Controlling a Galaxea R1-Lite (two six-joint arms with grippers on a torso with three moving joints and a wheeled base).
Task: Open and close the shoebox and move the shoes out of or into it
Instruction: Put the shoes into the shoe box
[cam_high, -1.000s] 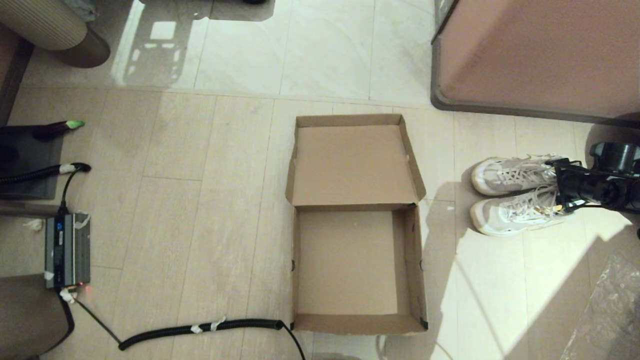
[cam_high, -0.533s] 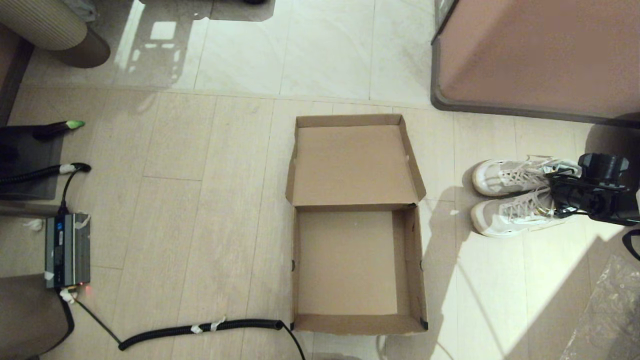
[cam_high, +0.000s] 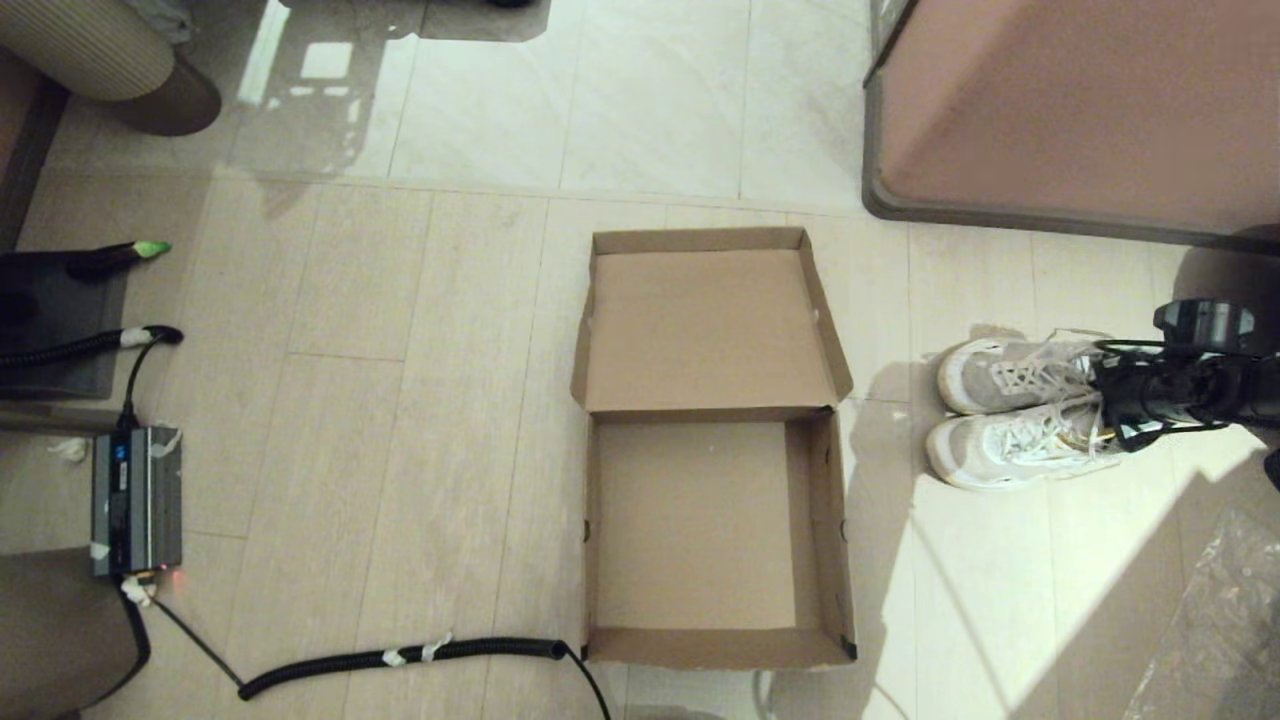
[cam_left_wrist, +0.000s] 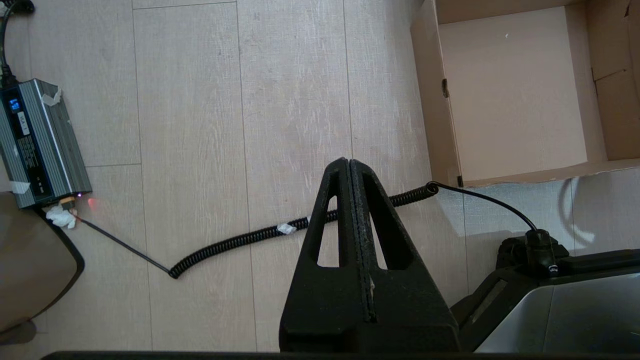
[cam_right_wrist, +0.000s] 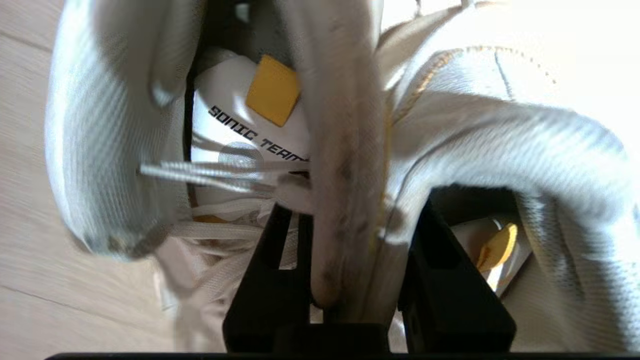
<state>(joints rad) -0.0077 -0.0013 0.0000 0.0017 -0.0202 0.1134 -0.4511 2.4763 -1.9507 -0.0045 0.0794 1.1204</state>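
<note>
The brown cardboard shoebox (cam_high: 830, 520) lies open on the floor in the middle of the head view, empty, with its hinged lid (cam_high: 705, 325) folded back flat on the far side. Right of it, the two white and grey sneakers (cam_high: 985, 450) lie side by side with their toes towards the box. My right gripper (cam_high: 1105, 405) comes in from the right at their heel ends. In the right wrist view it (cam_right_wrist: 350, 210) is shut on the two inner collars pressed together. My left gripper (cam_left_wrist: 348, 162) is shut on nothing, parked above the floor near the box's near left corner (cam_left_wrist: 435, 100).
A large pinkish-brown furniture block (cam_high: 1080, 110) with a grey base stands at the back right, just beyond the shoes. A grey power unit (cam_high: 135, 500) and a coiled black cable (cam_high: 400, 660) lie on the floor at the left. Crinkled plastic (cam_high: 1220, 630) covers the near right corner.
My right gripper and the pair of shoes have shifted a little left towards the box and slightly nearer to me. The box and the left arm have not moved.
</note>
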